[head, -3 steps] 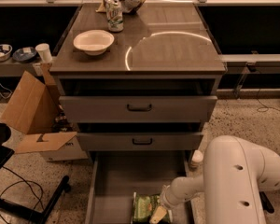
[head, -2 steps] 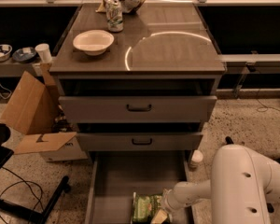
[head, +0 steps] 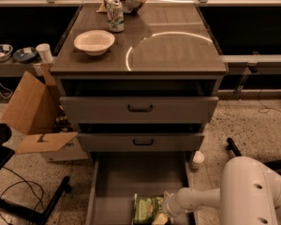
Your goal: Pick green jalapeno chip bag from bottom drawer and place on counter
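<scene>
- Compared with a second ago, the white arm (head: 203,198) is sitting further right and lower in the view, and its bulky housing is sliding toward the bottom right corner.
- The claw (head: 160,215) is also sitting slightly lower than before, close to the bottom edge of the view.
- The green chip bag (head: 146,208) is lying where it was, flat on the floor of the open bottom drawer (head: 131,177), near the front and a little right of the middle.
- The arm is reaching in from the lower right, with its slim forearm stretching leftward over the drawer's right wall.
- The claw is hanging at the bag's right edge, touching it or just beside it; it is spread, not pinching.
- One chip bag is lying in the drawer.
- One white bowl (head: 94,41) and one can (head: 115,15) are standing on the counter (head: 178,55).
- Two drawer fronts (head: 139,109) with black handles are sitting above the one open drawer.
</scene>
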### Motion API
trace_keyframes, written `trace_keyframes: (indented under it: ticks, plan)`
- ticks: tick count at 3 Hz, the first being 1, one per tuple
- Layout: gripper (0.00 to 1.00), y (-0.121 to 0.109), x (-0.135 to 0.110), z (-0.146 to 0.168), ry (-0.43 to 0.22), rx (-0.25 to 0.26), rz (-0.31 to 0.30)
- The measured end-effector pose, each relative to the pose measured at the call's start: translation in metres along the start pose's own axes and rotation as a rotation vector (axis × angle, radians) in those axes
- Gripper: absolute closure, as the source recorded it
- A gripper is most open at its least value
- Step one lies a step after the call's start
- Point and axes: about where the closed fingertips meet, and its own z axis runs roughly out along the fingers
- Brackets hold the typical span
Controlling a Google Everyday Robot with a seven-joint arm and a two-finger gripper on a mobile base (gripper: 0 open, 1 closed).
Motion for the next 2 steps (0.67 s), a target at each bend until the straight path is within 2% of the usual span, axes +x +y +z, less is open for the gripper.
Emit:
trace_keyframes:
  ticks: [1, 2]
  plan:
    - [0.00, -0.013, -0.005, -0.005, 0.012, 0.019, -0.027]
    - [0.00, -0.034, -0.031, -0.040, 0.084, 0.066, -0.091]
